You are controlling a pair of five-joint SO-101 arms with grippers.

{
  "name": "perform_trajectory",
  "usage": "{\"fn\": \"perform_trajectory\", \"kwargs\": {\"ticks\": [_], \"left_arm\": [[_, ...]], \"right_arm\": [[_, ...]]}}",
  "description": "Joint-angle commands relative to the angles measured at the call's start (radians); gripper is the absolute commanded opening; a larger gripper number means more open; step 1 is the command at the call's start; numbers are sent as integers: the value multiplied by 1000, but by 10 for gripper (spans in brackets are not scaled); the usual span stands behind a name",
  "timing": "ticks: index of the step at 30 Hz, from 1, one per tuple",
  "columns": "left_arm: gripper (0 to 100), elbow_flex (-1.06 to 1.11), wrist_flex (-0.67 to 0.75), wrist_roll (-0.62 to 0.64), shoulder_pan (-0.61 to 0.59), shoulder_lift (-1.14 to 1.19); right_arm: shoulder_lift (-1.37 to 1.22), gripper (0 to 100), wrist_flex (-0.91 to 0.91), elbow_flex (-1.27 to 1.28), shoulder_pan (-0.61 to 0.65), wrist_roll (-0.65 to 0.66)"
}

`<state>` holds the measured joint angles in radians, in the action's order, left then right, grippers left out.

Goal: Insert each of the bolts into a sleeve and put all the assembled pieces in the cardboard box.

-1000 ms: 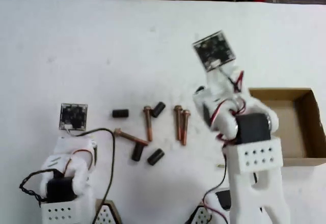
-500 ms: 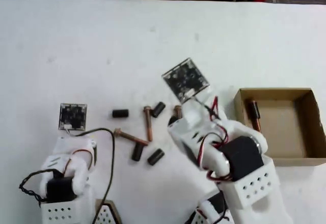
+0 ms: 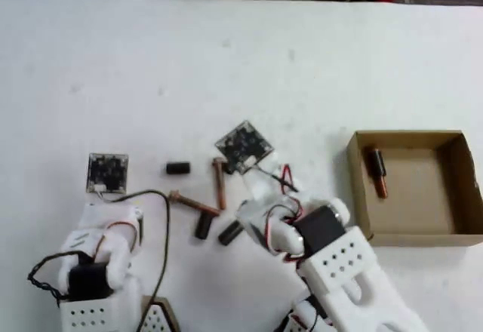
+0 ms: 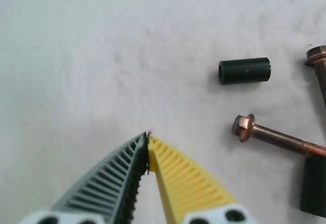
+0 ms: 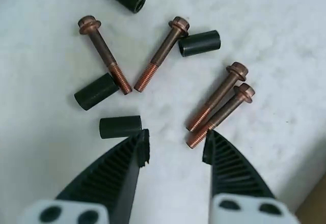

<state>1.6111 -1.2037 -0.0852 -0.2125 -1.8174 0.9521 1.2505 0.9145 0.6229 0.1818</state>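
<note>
R gripper (image 5: 175,142) is released, jaws spread w/ nothing btwn them. It hangs low over the loose parts, off the cardboard box (image 3: 407,236) on its L-arm side. L gripper (image 4: 147,138) is clenched on nothing and sits farther from the box than any loose part.

One assembled piece (image 3: 376,170) lies inside the box, along the wall facing the loose parts. Still loose on the table (image 3: 226,60):
- bolt pair (image 5: 214,99), touching side by side; of the loose stuff it's closest to the box
- lone sleeve (image 5: 120,127), farther from the box than the pair
- other bolts (image 5: 160,53) and other sleeves (image 5: 199,43), farther out again

So I'd call it early: approx one of five done.

Risks as I see them:
- One R finger sits right at the pair's threaded tips, the other just beside the lone sleeve. If I drop and close here, I prob clip both bolts, or nudge the sleeve so it rolls.
- The two bolts touch, so a clean single pick needs the jaws shifted toward the box first. Otherwise I'd expect a double grab or a skewed bolt.
- Round parts on a smooth top: any glancing touch could scatter them.
- L gripper must open before it can steady a sleeve. If it stays clenched, insertion has no backstop.
</note>
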Motion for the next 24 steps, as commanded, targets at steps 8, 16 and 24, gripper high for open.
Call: {"fn": "perform_trajectory", "kwargs": {"ticks": [8, 16, 24], "left_arm": [[21, -61, -15, 3, -12, -5], [21, -61, -15, 3, -12, -5], [21, -38, -8, 3, -12, -5]], "right_arm": [[21, 159, -31, 71, 10, 173], [12, 159, -142, 71, -10, 157], [10, 159, -208, 17, -13, -115]]}}
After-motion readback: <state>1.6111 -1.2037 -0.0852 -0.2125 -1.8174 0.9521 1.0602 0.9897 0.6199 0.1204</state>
